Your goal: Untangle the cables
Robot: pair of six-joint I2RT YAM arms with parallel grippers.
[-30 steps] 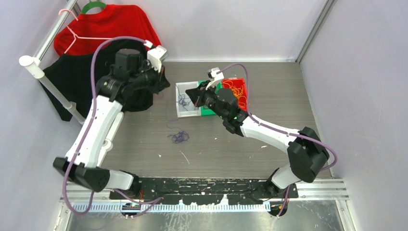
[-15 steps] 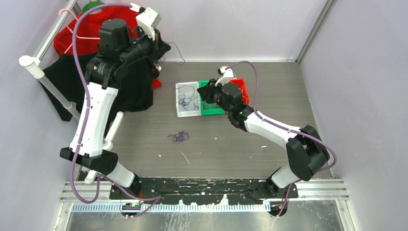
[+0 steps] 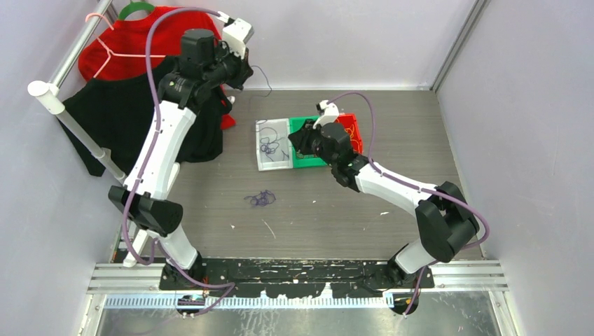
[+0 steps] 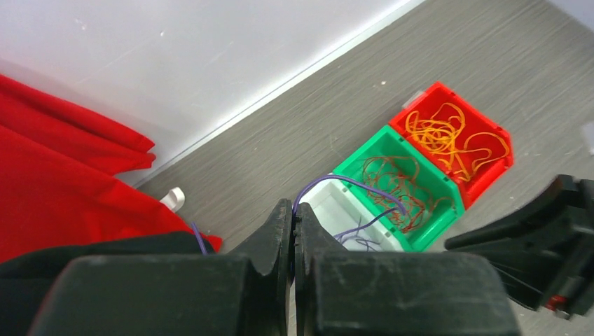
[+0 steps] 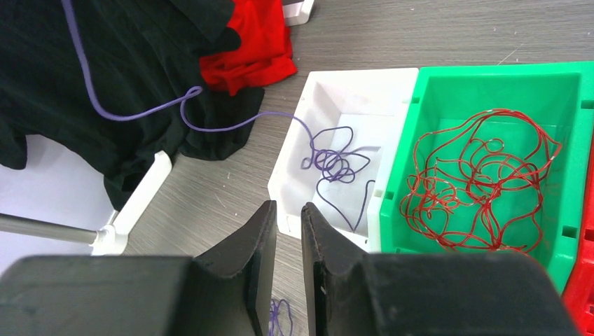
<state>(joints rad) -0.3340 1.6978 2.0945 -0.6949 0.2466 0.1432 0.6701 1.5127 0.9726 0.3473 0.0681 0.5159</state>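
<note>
My left gripper point(image 3: 246, 72) is raised at the back left and shut on a thin purple cable point(image 4: 350, 183). The cable hangs from the shut jaws point(image 4: 294, 210) down into the white bin point(image 3: 268, 162), where more purple cable point(image 5: 336, 161) lies tangled. Red-brown cables point(image 5: 476, 182) fill the green bin point(image 4: 432, 224). Orange cables point(image 4: 448, 136) fill the red bin point(image 4: 494, 171). My right gripper point(image 3: 291, 138) hovers over the white and green bins. Its fingers stand a little apart with nothing between them point(image 5: 287, 206). A small purple tangle point(image 3: 260, 199) lies on the table.
A red garment point(image 3: 154, 38) and a black garment point(image 3: 105, 112) hang on a white rack point(image 3: 73, 126) at the back left, close behind my left arm. Walls close the back and both sides.
My left gripper has risen and swung toward the back wall, then a little right, lifting the purple cable off the table. My right gripper has shifted slightly right over the bins.
</note>
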